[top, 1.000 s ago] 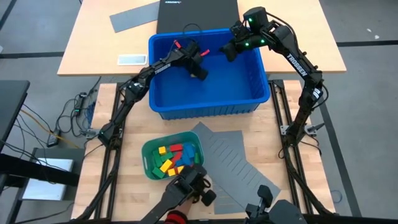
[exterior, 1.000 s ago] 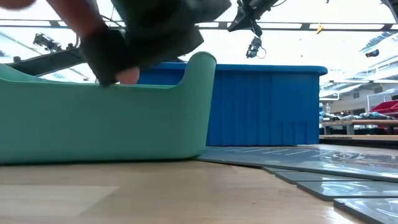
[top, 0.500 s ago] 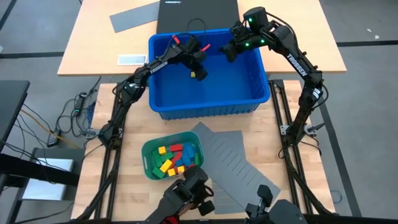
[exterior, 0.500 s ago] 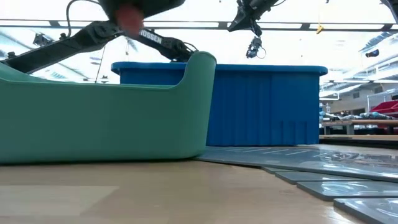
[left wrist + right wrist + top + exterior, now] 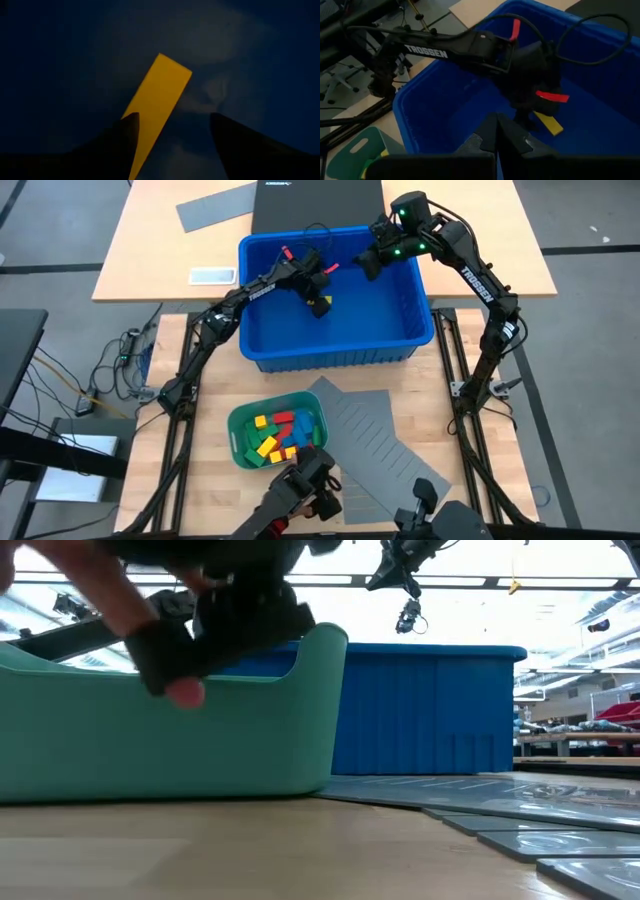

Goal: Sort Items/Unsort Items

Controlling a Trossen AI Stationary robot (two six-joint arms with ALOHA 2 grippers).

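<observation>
My left gripper (image 5: 318, 298) reaches down inside the blue bin (image 5: 340, 358), open. A flat yellow block (image 5: 157, 92) lies on the bin floor between its fingers, close to one of them, and shows under the gripper (image 5: 549, 124) in the right wrist view. My right gripper (image 5: 368, 265) hangs shut above the bin's far right part, holding nothing. Several red, yellow, green and blue blocks (image 5: 280, 432) lie in the teal tray (image 5: 238, 420) on the near table. My left gripper stands open over the yellow block; one fingertip (image 5: 127, 131) overlaps the block's near end (image 5: 142, 135) in the left wrist view. I cannot tell whether it touches the block. The block lies flat on the bin floor.
Grey slotted divider sheets (image 5: 375, 440) lie right of the tray. A person's hand (image 5: 175, 650) is at the tray's near rim. A dark case (image 5: 318, 200), a grey sheet (image 5: 215, 207) and a small white card (image 5: 212, 276) lie on the far table.
My left gripper has opened inside the bin and rolled a little above the yellow block, which lies on the bin floor. The person's hand drew away from the tray's rim and has come back to it.
</observation>
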